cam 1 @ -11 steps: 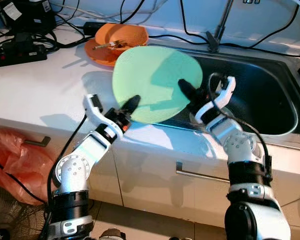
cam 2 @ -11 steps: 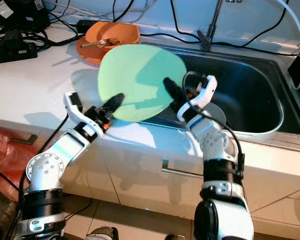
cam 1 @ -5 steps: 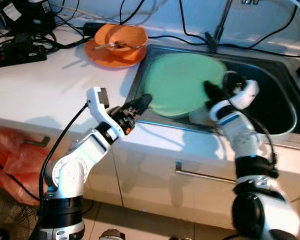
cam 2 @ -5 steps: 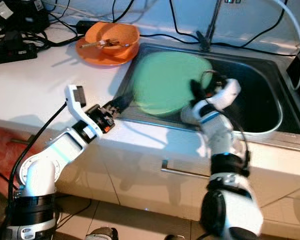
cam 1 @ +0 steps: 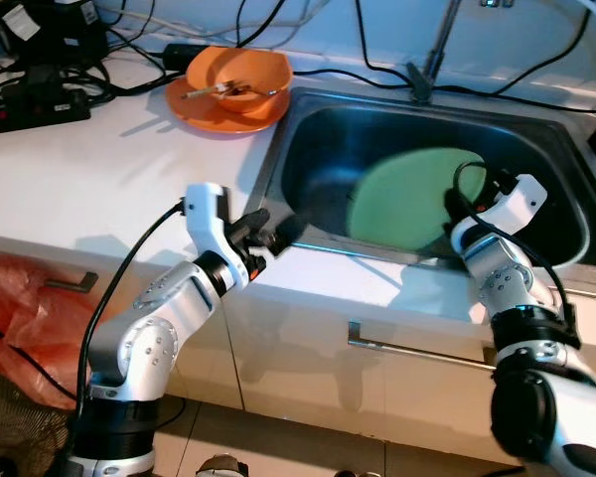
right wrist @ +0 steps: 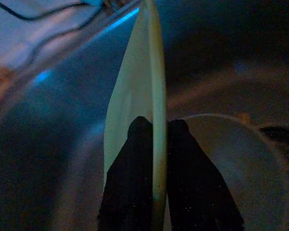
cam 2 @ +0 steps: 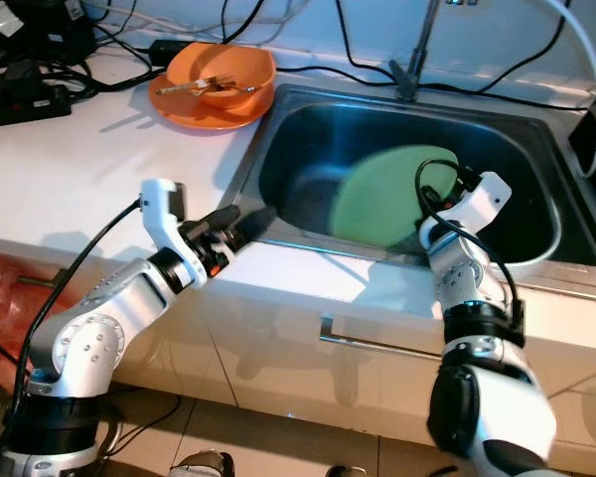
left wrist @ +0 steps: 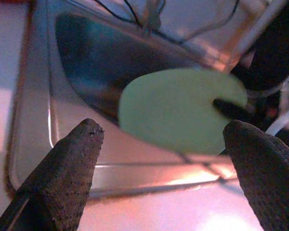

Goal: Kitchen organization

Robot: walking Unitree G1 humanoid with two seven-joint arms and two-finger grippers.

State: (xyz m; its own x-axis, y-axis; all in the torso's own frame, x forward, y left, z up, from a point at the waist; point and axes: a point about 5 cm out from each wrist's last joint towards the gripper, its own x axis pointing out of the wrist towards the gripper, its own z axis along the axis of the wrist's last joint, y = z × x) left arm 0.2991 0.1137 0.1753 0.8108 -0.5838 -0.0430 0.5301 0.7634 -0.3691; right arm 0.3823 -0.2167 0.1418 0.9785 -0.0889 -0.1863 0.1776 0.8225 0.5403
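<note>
A pale green plate hangs tilted inside the steel sink, over its middle. My right gripper is shut on the plate's right rim; in the right wrist view its two black fingers pinch the plate's edge. My left gripper stands open at the sink's front left edge, apart from the plate. In the left wrist view its two fingertips spread wide with the green plate beyond them.
An orange bowl on an orange plate with utensils sits on the white counter behind the sink's left corner. A white bowl lies in the sink under the right gripper. Black cables and a power strip lie at the back left. A faucet stem rises behind the sink.
My right gripper has carried the green plate rightward and down from over the counter edge into the sink. My left gripper has let go of it and drawn back to the sink's front edge.
</note>
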